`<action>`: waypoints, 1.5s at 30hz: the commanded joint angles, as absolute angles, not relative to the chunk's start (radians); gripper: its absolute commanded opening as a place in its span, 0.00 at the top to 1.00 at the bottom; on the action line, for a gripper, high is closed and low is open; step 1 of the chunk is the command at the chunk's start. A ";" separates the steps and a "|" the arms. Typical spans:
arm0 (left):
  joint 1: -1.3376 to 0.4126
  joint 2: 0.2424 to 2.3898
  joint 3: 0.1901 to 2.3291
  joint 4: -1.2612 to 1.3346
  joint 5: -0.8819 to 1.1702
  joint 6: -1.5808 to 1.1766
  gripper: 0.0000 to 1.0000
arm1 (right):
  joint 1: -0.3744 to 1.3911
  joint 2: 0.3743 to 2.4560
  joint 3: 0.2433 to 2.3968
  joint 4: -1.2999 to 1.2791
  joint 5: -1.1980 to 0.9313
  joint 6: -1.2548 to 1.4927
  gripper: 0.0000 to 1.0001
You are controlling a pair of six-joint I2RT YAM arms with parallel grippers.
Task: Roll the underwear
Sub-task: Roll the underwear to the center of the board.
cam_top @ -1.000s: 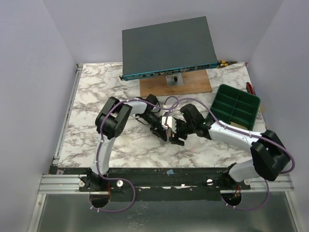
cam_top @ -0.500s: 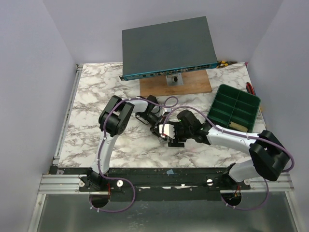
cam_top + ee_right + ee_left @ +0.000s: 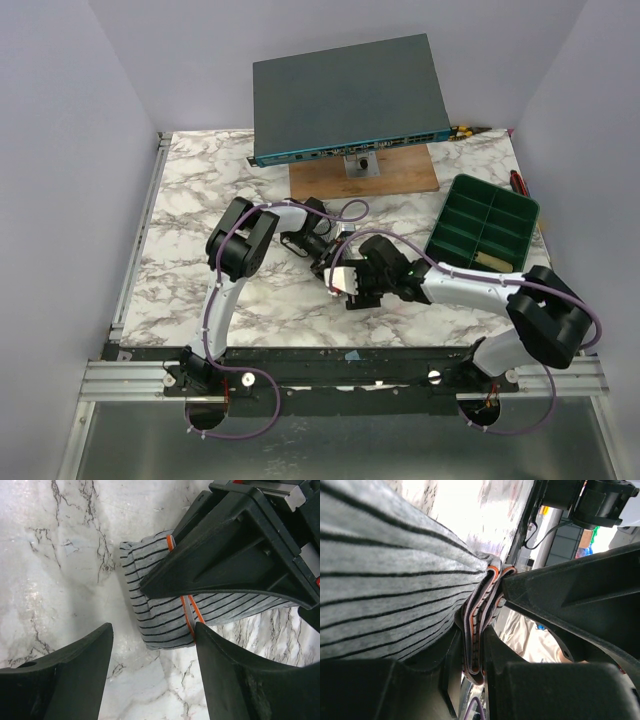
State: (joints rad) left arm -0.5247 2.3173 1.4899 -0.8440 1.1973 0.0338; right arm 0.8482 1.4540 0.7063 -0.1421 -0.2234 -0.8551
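Finding: my left hand (image 3: 487, 615) is clamped on the orange-edged band of the underwear (image 3: 155, 612), pinning it rolled on the bench (image 3: 60, 555) so it cannot unwind. My right hand (image 3: 152, 630) is spread apart, straddling its free end, likely to tighten it.

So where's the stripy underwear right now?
The underwear is mid-table in the top view, where both arms meet: the left gripper pinches it, and the right gripper straddles it, fingers open.
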 commanded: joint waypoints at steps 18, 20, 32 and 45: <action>-0.523 2.348 1.464 -0.824 1.115 0.084 0.99 | 0.855 1.591 0.695 -0.084 -0.183 -0.952 0.49; -0.523 2.347 1.462 -0.824 1.118 0.087 0.99 | 0.854 1.604 0.693 -0.091 -0.188 -0.956 0.56; -0.523 2.332 1.451 -0.816 1.118 0.093 1.00 | 0.851 1.604 0.695 -0.169 -0.185 -0.970 0.40; -0.523 2.321 1.442 -0.805 1.117 0.092 1.00 | 0.809 1.625 0.788 -0.399 -0.252 -1.026 0.40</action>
State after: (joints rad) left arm -0.5198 2.3150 1.4750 -0.8299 1.2140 0.0517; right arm 0.8253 1.5768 0.7940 -0.1772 -0.2291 -1.0042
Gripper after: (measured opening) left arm 0.187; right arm 0.594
